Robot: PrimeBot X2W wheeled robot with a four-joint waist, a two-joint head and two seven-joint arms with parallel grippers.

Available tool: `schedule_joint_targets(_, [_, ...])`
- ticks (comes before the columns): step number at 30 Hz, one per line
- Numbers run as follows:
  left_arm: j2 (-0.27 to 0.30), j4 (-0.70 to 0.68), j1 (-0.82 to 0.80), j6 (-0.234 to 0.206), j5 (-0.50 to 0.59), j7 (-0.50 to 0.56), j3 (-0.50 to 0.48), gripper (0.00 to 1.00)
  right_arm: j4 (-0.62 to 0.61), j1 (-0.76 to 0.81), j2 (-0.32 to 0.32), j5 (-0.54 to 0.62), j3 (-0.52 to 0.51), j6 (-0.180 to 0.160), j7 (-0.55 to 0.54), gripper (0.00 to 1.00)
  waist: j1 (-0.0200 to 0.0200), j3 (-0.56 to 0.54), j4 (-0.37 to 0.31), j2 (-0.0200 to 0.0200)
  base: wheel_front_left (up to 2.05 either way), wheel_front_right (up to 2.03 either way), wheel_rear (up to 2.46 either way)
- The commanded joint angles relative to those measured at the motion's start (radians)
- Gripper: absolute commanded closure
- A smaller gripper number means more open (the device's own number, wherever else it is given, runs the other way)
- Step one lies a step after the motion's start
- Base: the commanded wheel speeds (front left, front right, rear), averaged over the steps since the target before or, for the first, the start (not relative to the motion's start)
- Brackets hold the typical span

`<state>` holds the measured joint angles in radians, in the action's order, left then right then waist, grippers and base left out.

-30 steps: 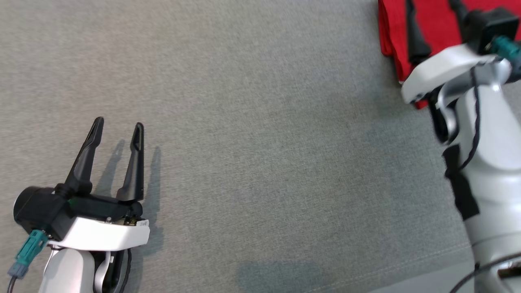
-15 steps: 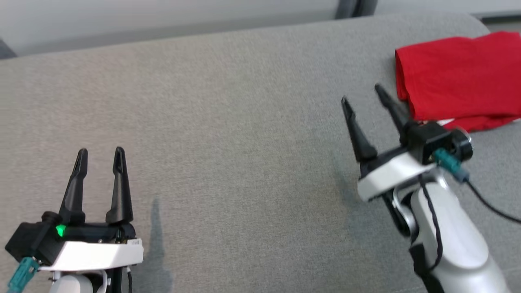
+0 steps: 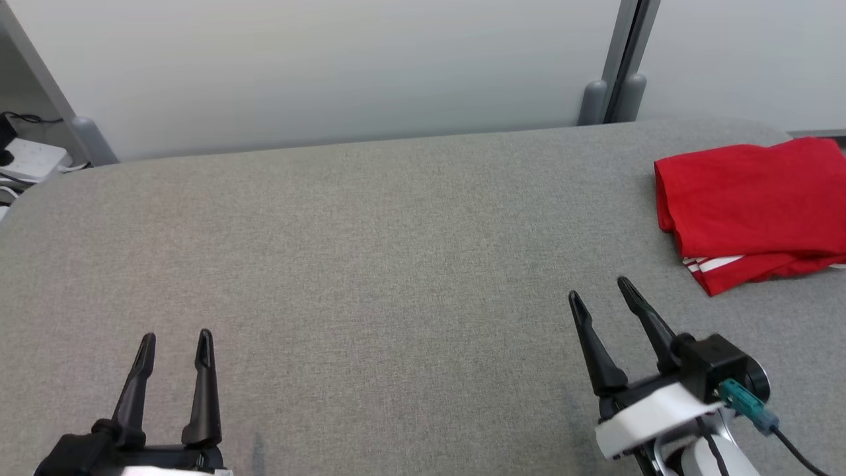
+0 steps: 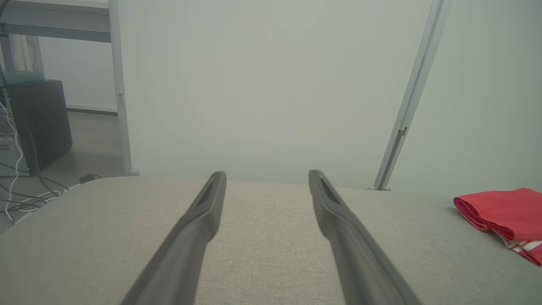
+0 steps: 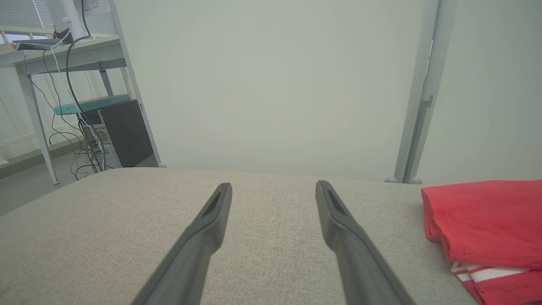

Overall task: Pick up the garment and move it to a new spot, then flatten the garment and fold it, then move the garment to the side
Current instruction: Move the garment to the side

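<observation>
Two grippers: the left gripper and the right gripper are each holding their jaws spread fully open, with nothing between them.
Garment: the folded red cloth garment with white stripes is lying flat on the grey woven-fabric surface. It is sitting ahead of and to the right of the right jaws, near but not touching, and well apart from the left jaws, far off to their right.
Step in hand: judging by the neat fold lying off to the side, the task is looking all but done, and the arms are seemingly pulling back to rest.
Doing it well: the right jaws should be moving up and away from the garment's near left corner. They should be staying spread and clear of the striped lower layer poking out, so that no fingertip is catching it and dragging the fold open. The left jaws need only be keeping above the fabric.
Change from earlier: the head view is tilting up, so the whole picture is shifting. Even so, the right jaws were overlapping the garment a second ago and were just beside its left edge half a second ago, and are now standing apart from it. The left jaws are keeping the same spread.
</observation>
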<state>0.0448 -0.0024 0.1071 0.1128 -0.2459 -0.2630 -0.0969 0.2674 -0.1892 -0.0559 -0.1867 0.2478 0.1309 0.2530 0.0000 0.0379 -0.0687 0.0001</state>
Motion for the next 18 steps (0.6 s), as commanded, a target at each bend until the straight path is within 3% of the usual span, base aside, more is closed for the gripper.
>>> schedule_joint_targets(1, [0.006, -0.026, -0.014, -0.009, 0.016, 0.001, -0.03, 0.0, -0.035, 0.009, 0.006, -0.01, 0.007, 0.0, 0.009, 0.0, 0.0, -0.029, 0.017, -0.0001, 0.0, 0.0, 0.0])
schedule_joint_targets(18, [0.006, -0.057, 0.126, -0.054, 0.032, 0.001, -0.014, 0.0, -0.2, 0.193, 0.006, -0.046, -0.027, 0.0, 0.009, 0.0, 0.0, -0.125, 0.006, -0.0001, 0.0, 0.0, 0.0])
